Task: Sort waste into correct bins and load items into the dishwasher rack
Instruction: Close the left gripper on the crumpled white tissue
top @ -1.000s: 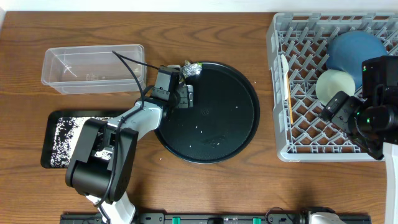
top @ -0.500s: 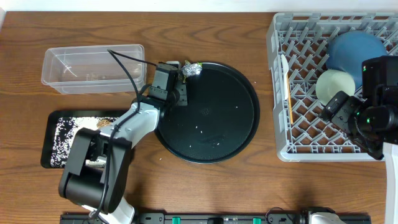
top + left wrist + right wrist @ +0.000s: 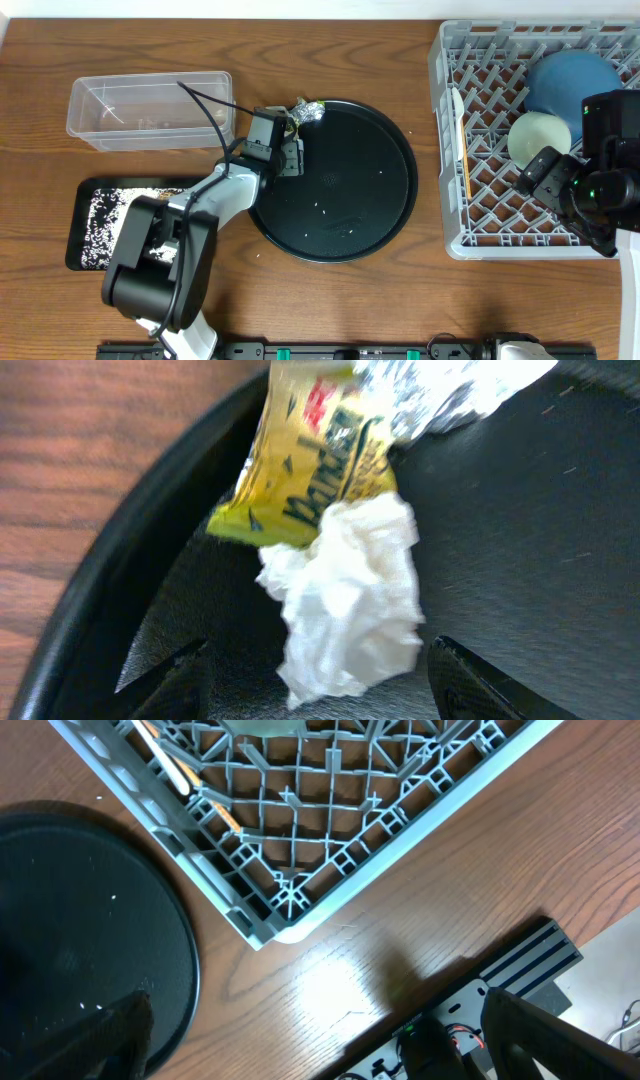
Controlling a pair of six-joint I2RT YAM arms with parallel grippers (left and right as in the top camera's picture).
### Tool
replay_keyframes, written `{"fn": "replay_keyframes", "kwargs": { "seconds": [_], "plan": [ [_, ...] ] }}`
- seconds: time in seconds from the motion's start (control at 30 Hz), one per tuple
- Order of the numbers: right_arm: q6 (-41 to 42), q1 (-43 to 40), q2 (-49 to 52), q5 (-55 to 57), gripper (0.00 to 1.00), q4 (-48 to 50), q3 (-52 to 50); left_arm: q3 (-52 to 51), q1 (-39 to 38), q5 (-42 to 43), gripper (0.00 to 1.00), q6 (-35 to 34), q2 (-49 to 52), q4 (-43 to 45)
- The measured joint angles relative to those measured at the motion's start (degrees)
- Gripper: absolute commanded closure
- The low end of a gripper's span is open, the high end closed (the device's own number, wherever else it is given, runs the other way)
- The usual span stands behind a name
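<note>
Nudged slightly along the upper-left rim of the round black tray (image 3: 380, 200) compared with a second ago: left gripper (image 3: 318, 660). No change over that second on the right side, nor among the waste.

Holds the left fingers (image 3: 170, 682) spread, one to each side of the crumpled white paper (image 3: 350, 600), pinching nothing. Just beyond the paper and touching it, the yellow wrapper (image 3: 310, 480); past that, against the wrapper's far end, the crumpled silver foil (image 3: 450, 390). All three bunched on the round tray just inside its rim, on the side nearest the clear plastic tub (image 3: 150, 110). A few white grains (image 3: 325, 210) scattered over the tray's middle, many more spread over the shallow black rectangular tray (image 3: 78, 250) beside the left arm's base.

Over at the right edge of the table (image 3: 400, 300), the grey dishwasher rack (image 3: 500, 215), holding the dark blue plate (image 3: 570, 80) at its far side, the pale green bowl (image 3: 535, 135) just in front of the plate, and the wooden chopsticks (image 3: 466, 165) along its left side. Hangs the right gripper (image 3: 310, 1020) over the near part of the rack, fingers spread wide, nothing between them.
</note>
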Motion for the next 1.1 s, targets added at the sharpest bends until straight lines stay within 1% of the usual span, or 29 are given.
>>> {"fn": "replay_keyframes", "kwargs": {
  "seconds": [0.2,0.53,0.83,0.97,1.1],
  "plan": [
    [0.0,0.0,0.0,0.0,0.01,0.0,0.0,0.0,0.0,-0.4,0.3,0.0,0.6,2.5],
    [0.0,0.0,0.0,0.0,0.01,0.0,0.0,0.0,0.0,-0.3,0.3,0.1,0.6,2.0],
    [0.0,0.0,0.0,0.0,0.01,0.0,0.0,0.0,0.0,1.6,0.3,1.5,0.7,1.8],
    [0.0,0.0,0.0,0.0,0.01,0.0,0.0,0.0,0.0,1.7,0.32,1.9,0.7,1.8],
    [0.0,0.0,0.0,0.0,0.01,0.0,0.0,0.0,0.0,1.8,0.39,2.8,0.7,1.6]
  ]
}}
